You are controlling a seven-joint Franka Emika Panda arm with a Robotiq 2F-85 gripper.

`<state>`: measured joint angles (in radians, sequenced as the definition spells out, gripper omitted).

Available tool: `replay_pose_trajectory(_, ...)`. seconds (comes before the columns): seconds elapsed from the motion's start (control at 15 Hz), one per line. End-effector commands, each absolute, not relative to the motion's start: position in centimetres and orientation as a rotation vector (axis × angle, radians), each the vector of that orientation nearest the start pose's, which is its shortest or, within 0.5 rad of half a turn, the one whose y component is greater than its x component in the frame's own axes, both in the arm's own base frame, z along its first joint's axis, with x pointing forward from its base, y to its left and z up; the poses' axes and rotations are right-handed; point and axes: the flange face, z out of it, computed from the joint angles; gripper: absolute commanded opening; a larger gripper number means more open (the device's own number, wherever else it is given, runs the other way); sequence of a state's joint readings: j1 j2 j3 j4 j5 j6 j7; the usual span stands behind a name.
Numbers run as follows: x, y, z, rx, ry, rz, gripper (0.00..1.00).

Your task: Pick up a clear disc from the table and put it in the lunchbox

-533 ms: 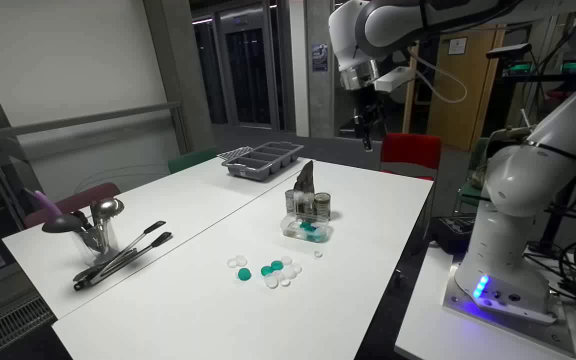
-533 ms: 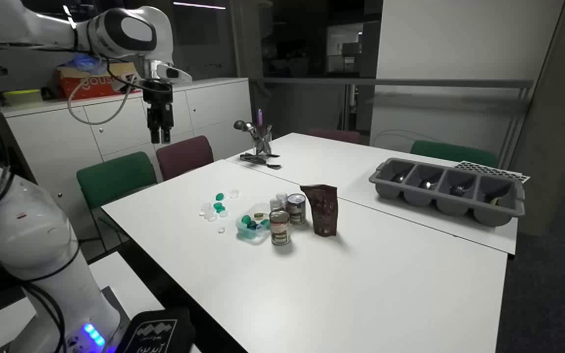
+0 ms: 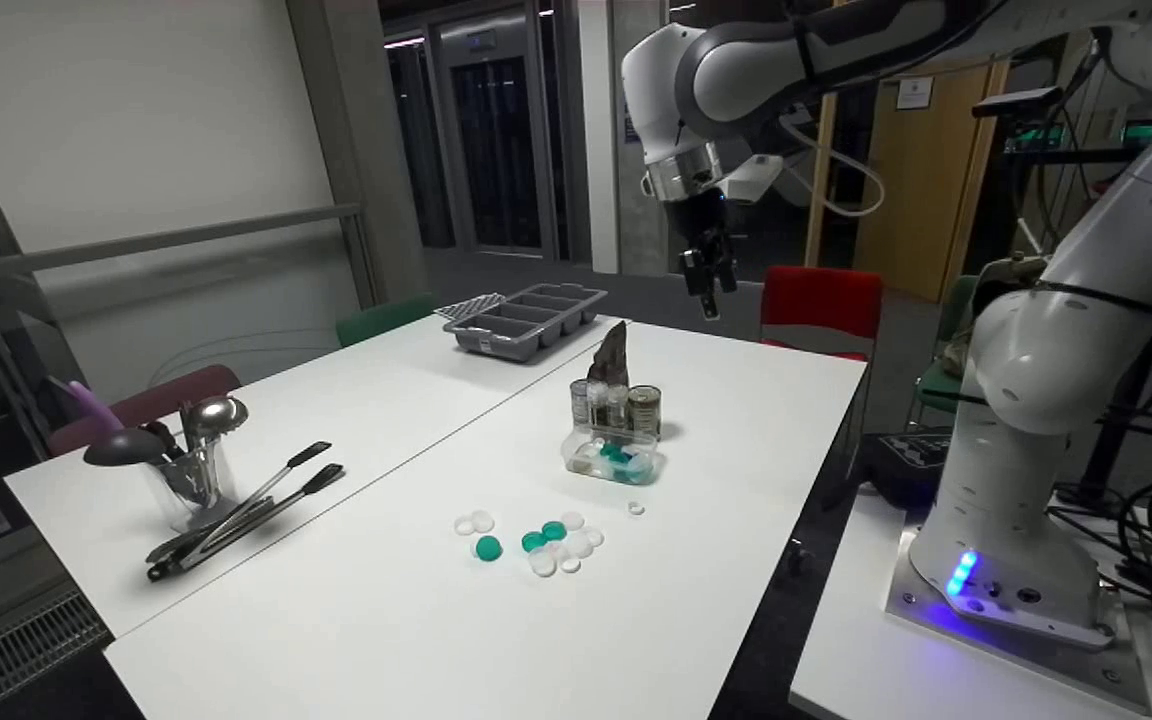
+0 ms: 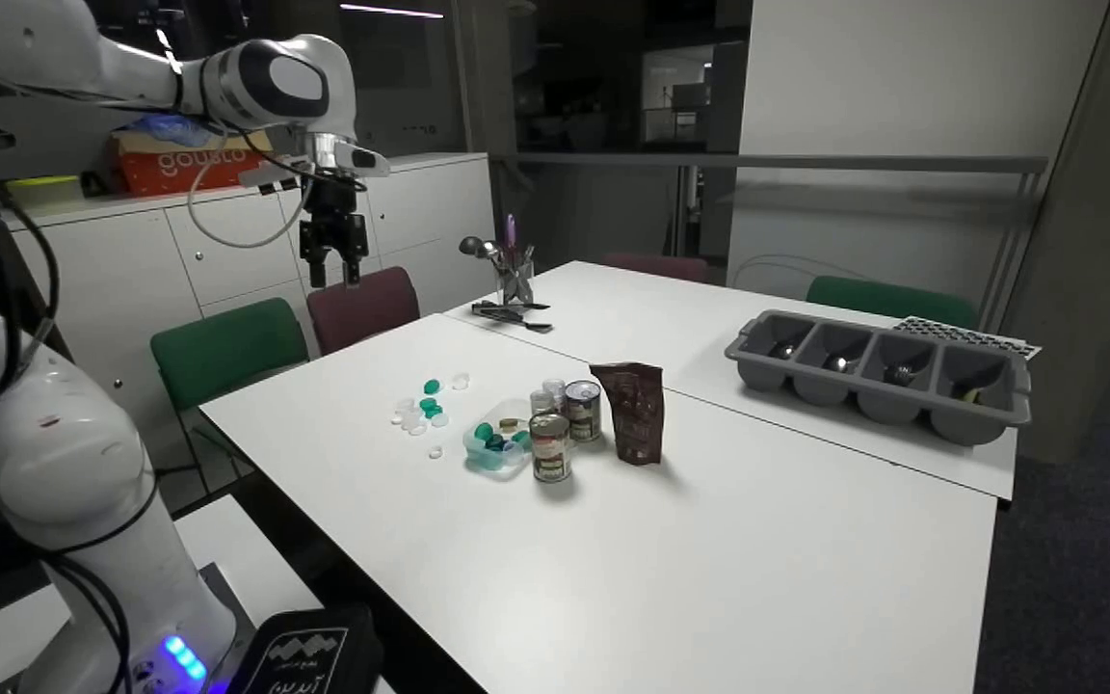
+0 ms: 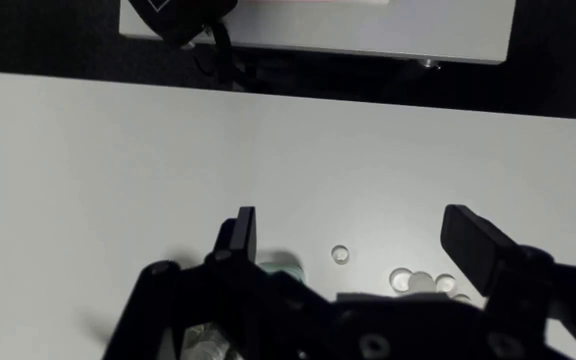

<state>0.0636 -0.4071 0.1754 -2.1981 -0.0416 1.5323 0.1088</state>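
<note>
A small clear disc [image 3: 636,508] lies alone on the white table near the lunchbox; it also shows in an exterior view [image 4: 436,451] and in the wrist view [image 5: 340,254]. More clear discs [image 3: 576,547] lie in a cluster with green discs [image 3: 487,547], also in the wrist view [image 5: 422,282]. The clear lunchbox [image 3: 586,465] holds green and other pieces; it shows too in an exterior view [image 4: 497,461] and is mostly hidden behind a finger in the wrist view [image 5: 288,270]. My gripper [image 5: 350,225] is open and empty, high above the table [image 3: 719,292], [image 4: 334,277].
Cans [image 4: 550,453], [image 4: 583,413] and small clear bottles [image 4: 542,400] stand against the lunchbox. A brown pouch [image 4: 635,414] stands upright behind them. A grey compartment tray [image 4: 887,390] sits at the far end. Tongs [image 3: 246,515] and a utensil cup [image 3: 198,480] stand on the other side.
My gripper has stayed open and come down slightly. The arm has moved out over the table, leftward in an exterior view. Objects on the table have not moved.
</note>
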Motion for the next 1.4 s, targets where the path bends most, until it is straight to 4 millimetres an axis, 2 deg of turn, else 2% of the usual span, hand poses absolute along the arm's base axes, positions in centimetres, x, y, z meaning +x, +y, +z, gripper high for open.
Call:
replay_pose_trajectory(0.0, 43.8, 12.2, 50.3, -3.269, -0.498, 0.466, 1.00)
replay_pose_trajectory(0.4, 48.7, 13.9, 47.7, -3.346, -0.997, 0.503, 1.00)
replay_pose_trajectory(0.6, 50.0, 14.2, 47.6, -3.332, -1.259, 0.401, 1.00)
replay_pose_trajectory(0.67, 50.1, 14.1, 48.1, -3.305, -1.292, 0.332, 1.00)
replay_pose_trajectory(0.73, 49.7, 14.4, 46.7, -3.331, -1.168, 0.418, 1.00)
replay_pose_trajectory(1.13, 50.1, 14.5, 47.2, -3.308, -1.235, 0.373, 1.00)
replay_pose_trajectory(1.2, 50.2, 14.3, 47.0, -3.272, -1.327, 0.372, 1.00)
replay_pose_trajectory(1.27, 51.1, 14.0, 46.5, -3.192, -1.496, 0.353, 1.00)
replay_pose_trajectory(1.33, 52.0, 13.9, 45.9, -3.158, -1.567, 0.344, 1.00)
